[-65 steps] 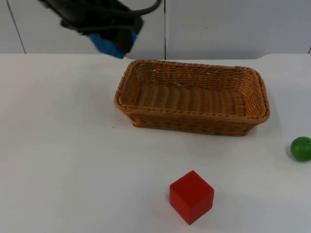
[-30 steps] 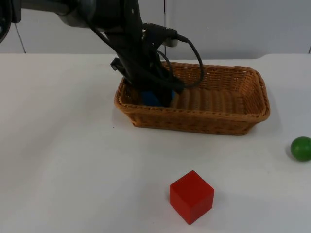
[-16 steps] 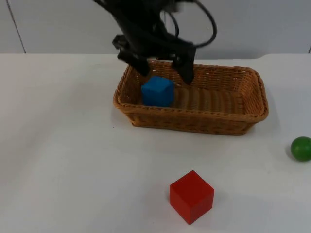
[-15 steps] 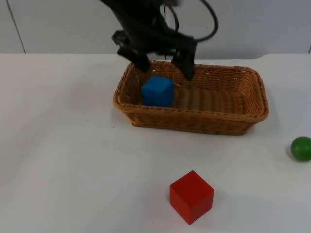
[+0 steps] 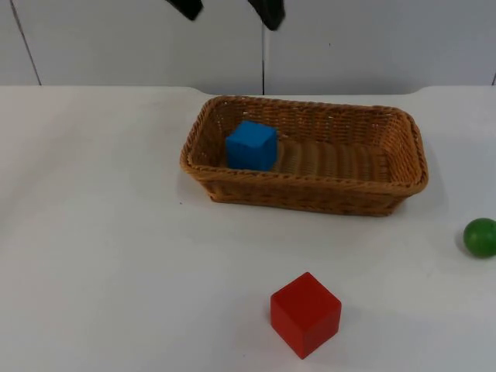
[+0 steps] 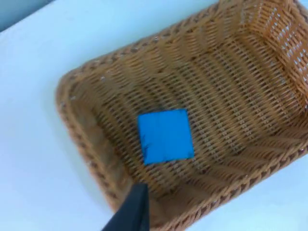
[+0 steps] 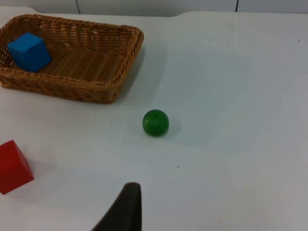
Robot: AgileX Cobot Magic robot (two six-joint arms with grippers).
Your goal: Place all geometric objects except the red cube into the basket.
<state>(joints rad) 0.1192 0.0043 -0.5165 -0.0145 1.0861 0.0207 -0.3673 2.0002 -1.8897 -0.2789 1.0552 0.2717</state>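
Note:
A blue cube (image 5: 251,145) rests inside the wicker basket (image 5: 310,198) at its left end, free of any gripper. My left gripper (image 5: 227,9) hangs open high above that end of the basket, its two fingertips spread wide with nothing between them. The left wrist view looks straight down on the blue cube (image 6: 165,135) lying on the basket's (image 6: 86,139) woven floor. A green ball (image 5: 480,237) lies on the table right of the basket. The red cube (image 5: 305,314) sits near the front edge. My right gripper (image 7: 127,211) waits above the table, short of the green ball (image 7: 155,122).
The white table ends at the grey partition wall just behind the basket. In the right wrist view the basket (image 7: 96,94) holds the blue cube (image 7: 29,51), and the red cube (image 7: 12,166) lies in front of it.
My left gripper carried the blue cube down into the basket, opened and let it go, then rose up and back. The cube stays at the basket's left end.

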